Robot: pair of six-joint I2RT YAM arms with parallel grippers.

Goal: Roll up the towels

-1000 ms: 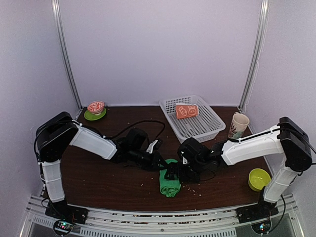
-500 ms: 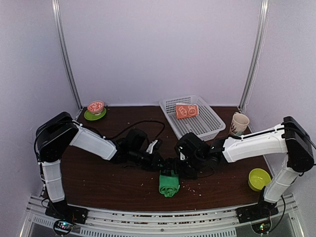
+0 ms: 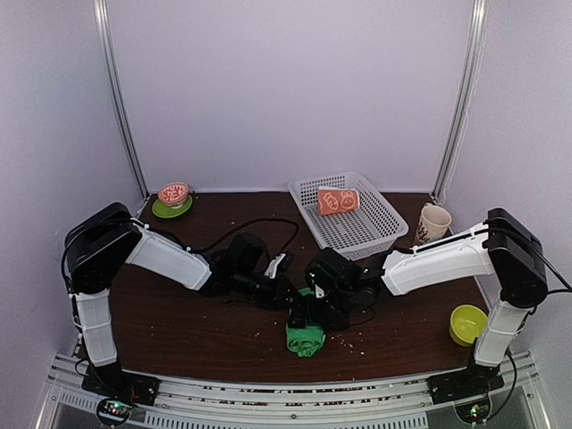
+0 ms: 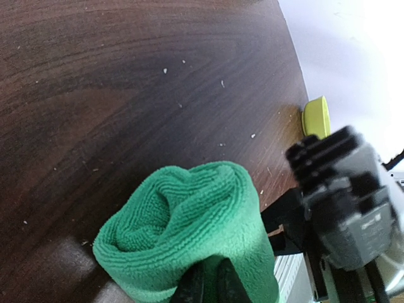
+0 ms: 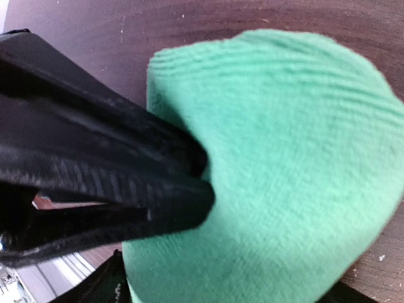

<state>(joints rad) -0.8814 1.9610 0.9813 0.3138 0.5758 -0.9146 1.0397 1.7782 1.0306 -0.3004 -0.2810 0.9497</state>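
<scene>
Left tool (image 4: 205, 283) pinching green towel (image 4: 189, 221), loosely rolled, plush

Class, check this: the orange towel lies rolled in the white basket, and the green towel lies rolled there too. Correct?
No. The green towel lies rolled on the table, not in the white basket; the orange towel does. The top external view shows it.

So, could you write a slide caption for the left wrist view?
Rolled bright green cloth towel on dark wooden table, pinched by the left tool.

Right hand (image 3: 309, 311) moved left over green towel (image 3: 305, 340), right elbow swung inward
</scene>
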